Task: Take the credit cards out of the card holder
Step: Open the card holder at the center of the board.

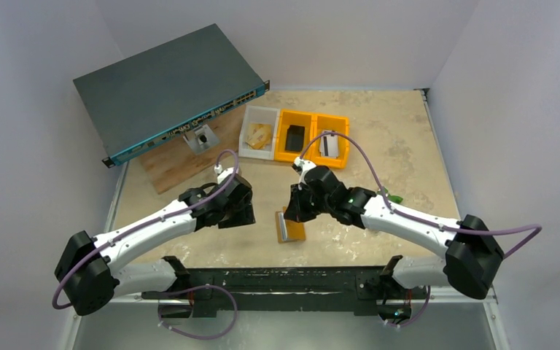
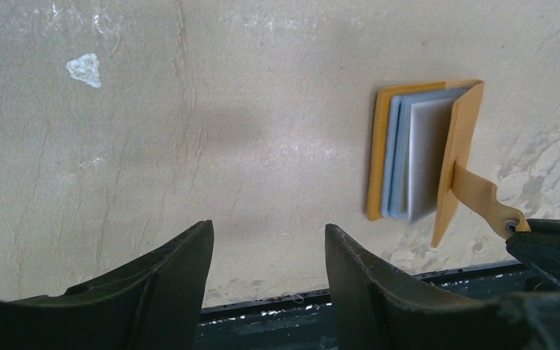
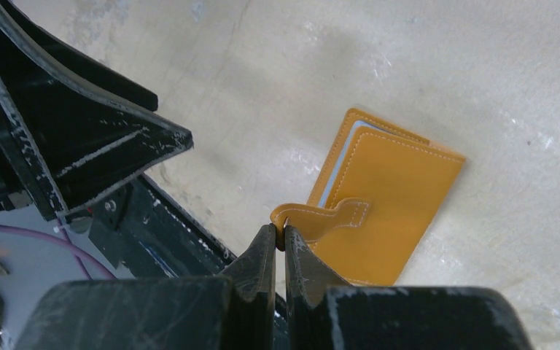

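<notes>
Pinching the snap tab (image 3: 321, 215) with closed jaws, the right gripper (image 3: 277, 237) is propping the card holder (image 3: 394, 204) half open on the table (image 3: 481, 73). It's looking light and floppy (thin leather), so I'm guessing grab the stiffer inner edges. Left gripper (image 2: 268, 230) is hovering beside it, spread, empty.

Right tool (image 3: 278, 239) on card holder (image 3: 394, 197) tab (image 3: 321, 216)

White arm links (image 1: 146, 222), black joints (image 1: 87, 273), looping purple cables (image 1: 333, 133), and scuffed, possibly rubber-faced black fingers (image 2: 153, 284)
</notes>
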Motion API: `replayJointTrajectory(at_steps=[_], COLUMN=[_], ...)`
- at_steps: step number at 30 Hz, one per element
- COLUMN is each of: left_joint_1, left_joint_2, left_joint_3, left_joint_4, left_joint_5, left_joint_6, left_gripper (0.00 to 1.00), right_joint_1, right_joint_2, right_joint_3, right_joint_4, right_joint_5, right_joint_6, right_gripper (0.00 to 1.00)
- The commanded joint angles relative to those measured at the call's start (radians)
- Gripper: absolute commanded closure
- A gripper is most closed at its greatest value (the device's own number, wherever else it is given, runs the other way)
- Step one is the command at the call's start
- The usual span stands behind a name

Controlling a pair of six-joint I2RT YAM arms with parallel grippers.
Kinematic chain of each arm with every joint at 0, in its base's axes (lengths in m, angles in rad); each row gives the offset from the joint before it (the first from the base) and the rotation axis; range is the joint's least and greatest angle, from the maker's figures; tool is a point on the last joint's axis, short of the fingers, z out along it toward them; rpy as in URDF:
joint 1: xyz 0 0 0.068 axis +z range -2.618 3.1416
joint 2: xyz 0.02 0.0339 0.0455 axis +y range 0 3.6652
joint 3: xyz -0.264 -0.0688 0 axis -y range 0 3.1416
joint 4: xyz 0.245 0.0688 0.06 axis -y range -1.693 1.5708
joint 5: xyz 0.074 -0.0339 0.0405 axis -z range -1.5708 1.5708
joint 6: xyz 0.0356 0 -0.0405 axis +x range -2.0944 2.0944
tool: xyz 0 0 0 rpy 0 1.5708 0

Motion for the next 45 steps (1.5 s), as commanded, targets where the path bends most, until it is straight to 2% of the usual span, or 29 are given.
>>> replayJointTrajectory(at_steps=[1, 8, 14, 22, 27, 32, 35, 45], left_joint_1=[0.006, 0.005, 0.005, 0.043, 0.078, 0.079, 0.080, 0.058], left_joint_2=[-0.007, 0.033, 0.027, -0.012, -0.051, -0.043, -0.021, 0.092], left_joint_3=[-0.018, -0.022, -0.053, -0.046, -0.067, -0.094, -0.110, -0.112], left_joint_4=[0.022, 0.057, 0.091, 0.058, 0.060, 0.098, 0.142, 0.228], left_joint_5=[0.024, 0.113, 0.181, 0.183, 0.213, 0.233, 0.243, 0.258], left_joint_6=[-0.031, 0.002, 0.011, 0.041, 0.047, 0.023, 0.005, -0.017], left_gripper=[0.44, 0.47, 0.48, 0.48, 0.48, 0.50, 0.54, 0.70], right_joint_1=[-0.006, -0.017, -0.016, 0.013, 0.064, 0.067, 0.067, 0.067], right_joint_2=[-0.055, -0.145, -0.217, -0.096, 0.000, -0.013, -0.056, -0.229], right_joint_3=[0.006, -0.074, -0.029, 0.055, 0.145, 0.137, 0.101, -0.180], right_joint_4=[-0.121, -0.217, -0.245, -0.130, -0.096, -0.106, -0.149, -0.175], right_joint_5=[0.019, 0.105, 0.147, 0.080, 0.064, 0.072, 0.094, 0.141], right_joint_6=[-0.011, 0.075, 0.117, 0.214, 0.204, 0.171, 0.168, 0.291], right_gripper=[1.00, 1.00, 1.00, 1.00, 1.00, 1.00, 1.00, 1.00])
